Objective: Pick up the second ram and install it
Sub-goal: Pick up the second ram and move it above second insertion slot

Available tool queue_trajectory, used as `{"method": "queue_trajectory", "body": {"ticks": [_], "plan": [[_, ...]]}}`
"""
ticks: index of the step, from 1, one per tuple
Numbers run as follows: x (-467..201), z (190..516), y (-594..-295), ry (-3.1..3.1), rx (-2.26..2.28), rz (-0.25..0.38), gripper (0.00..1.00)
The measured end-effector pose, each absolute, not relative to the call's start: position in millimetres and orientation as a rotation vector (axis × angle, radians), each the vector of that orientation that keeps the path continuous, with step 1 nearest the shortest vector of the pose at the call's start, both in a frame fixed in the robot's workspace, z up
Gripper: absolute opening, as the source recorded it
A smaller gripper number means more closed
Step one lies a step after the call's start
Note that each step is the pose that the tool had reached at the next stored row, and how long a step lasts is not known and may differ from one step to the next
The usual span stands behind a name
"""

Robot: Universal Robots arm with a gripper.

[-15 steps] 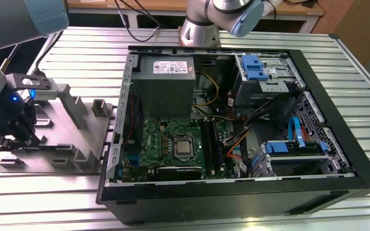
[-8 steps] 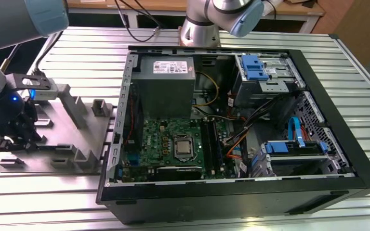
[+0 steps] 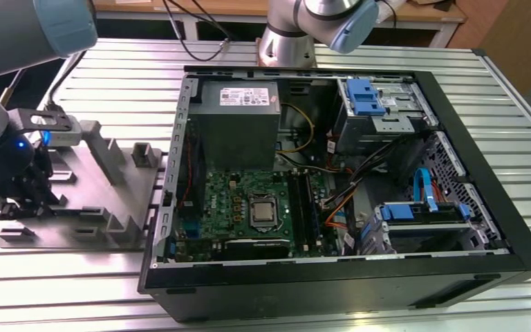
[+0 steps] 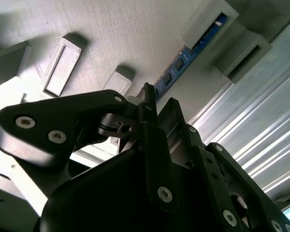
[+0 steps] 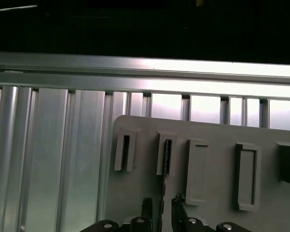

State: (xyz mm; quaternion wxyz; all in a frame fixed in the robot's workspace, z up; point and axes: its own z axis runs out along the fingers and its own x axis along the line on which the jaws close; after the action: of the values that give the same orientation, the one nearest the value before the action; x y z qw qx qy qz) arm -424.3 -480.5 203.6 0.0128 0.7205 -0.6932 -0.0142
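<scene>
Gripper (image 3: pixel 14 206) hovers over the grey fixture (image 3: pixel 86 202) at the exterior view's lower left. In the second wrist view the second ram (image 4: pixel 193 48) stands on edge in a fixture slot. In the first wrist view narrowly parted fingers (image 5: pixel 146 210) straddle it without touching. Pick-up seems to be in hand, and closing calls for staying centred.

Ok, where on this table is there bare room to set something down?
Bare slats: the table between the grey fixture plate and its near edge, and the strip at the exterior view's right of the computer case. Crowded: the plate, where the gripper sits at the second ram.
</scene>
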Motion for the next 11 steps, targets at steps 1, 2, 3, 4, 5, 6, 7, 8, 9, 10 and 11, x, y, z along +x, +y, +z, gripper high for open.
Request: {"method": "queue_trajectory", "body": {"ticks": [1,2,3,4,5,6,7,8,9,10,11], "plan": [[-424.4,202.7,-480.5,-2.159,2.246,-0.044,0.3],[-424.4,201.7,-480.4,-2.158,2.247,-0.044,0.3],[-424.5,201.3,-480.4,-2.157,2.247,-0.044,0.3],[-424.5,201.0,-480.4,-2.157,2.248,-0.044,0.3],[-424.5,200.5,-480.4,-2.156,2.248,-0.043,0.3],[-424.5,200.5,-480.4,-2.156,2.248,-0.043,0.3],[-424.5,200.4,-480.4,-2.156,2.248,-0.043,0.3],[-424.5,200.5,-480.4,-2.156,2.248,-0.043,0.3],[-424.5,200.4,-480.4,-2.156,2.248,-0.043,0.3],[-424.5,200.4,-480.4,-2.156,2.248,-0.043,0.3],[-424.5,200.4,-480.4,-2.156,2.248,-0.043,0.3]]}}
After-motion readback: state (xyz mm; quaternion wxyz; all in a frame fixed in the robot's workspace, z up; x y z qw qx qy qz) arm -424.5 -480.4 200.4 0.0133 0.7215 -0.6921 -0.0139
